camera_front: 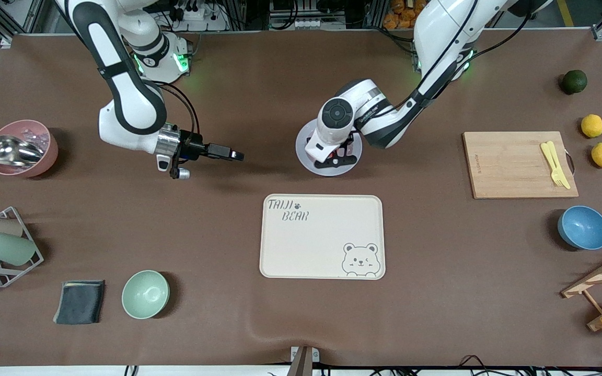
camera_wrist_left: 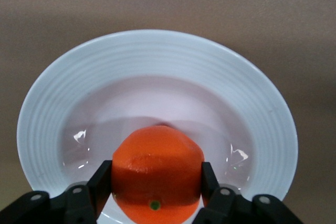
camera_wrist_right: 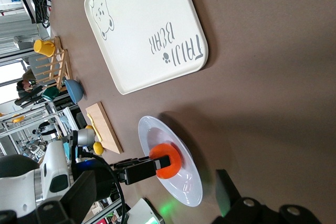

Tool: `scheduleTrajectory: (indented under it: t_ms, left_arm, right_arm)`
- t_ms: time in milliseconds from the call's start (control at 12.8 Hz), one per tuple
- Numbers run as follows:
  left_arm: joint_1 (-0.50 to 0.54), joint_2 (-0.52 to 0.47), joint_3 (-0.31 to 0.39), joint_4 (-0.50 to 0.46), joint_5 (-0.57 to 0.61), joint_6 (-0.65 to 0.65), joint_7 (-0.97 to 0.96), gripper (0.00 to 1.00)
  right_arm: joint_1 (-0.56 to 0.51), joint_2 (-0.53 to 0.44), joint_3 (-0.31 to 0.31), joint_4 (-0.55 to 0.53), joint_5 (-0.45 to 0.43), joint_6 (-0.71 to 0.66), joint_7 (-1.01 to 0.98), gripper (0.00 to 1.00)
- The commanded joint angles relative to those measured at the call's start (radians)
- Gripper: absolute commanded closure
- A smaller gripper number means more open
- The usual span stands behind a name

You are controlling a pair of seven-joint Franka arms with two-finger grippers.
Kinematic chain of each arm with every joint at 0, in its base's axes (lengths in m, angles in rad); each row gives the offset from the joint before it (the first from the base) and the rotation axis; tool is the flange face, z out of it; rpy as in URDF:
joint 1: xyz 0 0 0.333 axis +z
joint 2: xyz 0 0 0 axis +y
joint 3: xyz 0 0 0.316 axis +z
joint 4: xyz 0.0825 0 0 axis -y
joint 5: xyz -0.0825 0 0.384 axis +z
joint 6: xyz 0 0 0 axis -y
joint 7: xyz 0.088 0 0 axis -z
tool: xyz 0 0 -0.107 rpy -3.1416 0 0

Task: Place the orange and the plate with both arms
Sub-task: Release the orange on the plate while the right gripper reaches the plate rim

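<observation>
— Starting nearest the front camera, what lies under the left gripper?

— The bear-printed tray sits nearer to the front camera than that gripper, well apart from it. Directly below the gripper is the plate, pale and ribbed at the rim, resting on the brown table.

— And the orange?

— It sits in the plate's well, between the left gripper's two black fingers. Both pads lie along its sides; whether they press it or have just parted from it, I cannot tell.

— The right gripper?

— It hangs over bare table toward the right arm's end, well apart from the plate, fingers spread wide with nothing between them. That arm is moving slowly.

— Anything farther along from the left gripper?

— A wooden cutting board with a yellow fork, toward the left arm's end.
</observation>
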Motion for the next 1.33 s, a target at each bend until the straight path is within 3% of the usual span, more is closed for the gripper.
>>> scheduleTrajectory:
  t_ms: [0, 235, 469, 938, 1095, 1251]
  left_arm:
    - [0.005, -0.023, 0.008, 0.011, 0.036, -0.009, -0.036, 0.0]
    - [0.034, -0.192, 0.006, 0.02, 0.033, -0.13, -0.033, 0.0]
    - [0.185, -0.361, 0.0, 0.046, 0.022, -0.142, -0.018, 0.0]
    - [0.457, -0.376, 0.003, 0.355, 0.022, -0.332, 0.192, 0.0]
    - [0.498, -0.379, 0.002, 0.42, 0.022, -0.392, 0.249, 0.0]
    - [0.506, -0.385, 0.006, 0.473, 0.013, -0.452, 0.304, 0.0]
  right_arm:
    - [0.034, 0.001, -0.004, -0.006, 0.069, 0.025, -0.043, 0.0]
    - [0.054, 0.016, -0.004, -0.008, 0.11, 0.032, -0.095, 0.0]
    - [0.098, 0.065, -0.005, -0.006, 0.239, 0.038, -0.27, 0.0]
    - [0.242, 0.176, -0.005, 0.04, 0.501, 0.088, -0.396, 0.0]
    - [0.276, 0.237, -0.005, 0.077, 0.593, 0.09, -0.47, 0.0]
    - [0.284, 0.262, -0.005, 0.097, 0.621, 0.09, -0.49, 0.02]
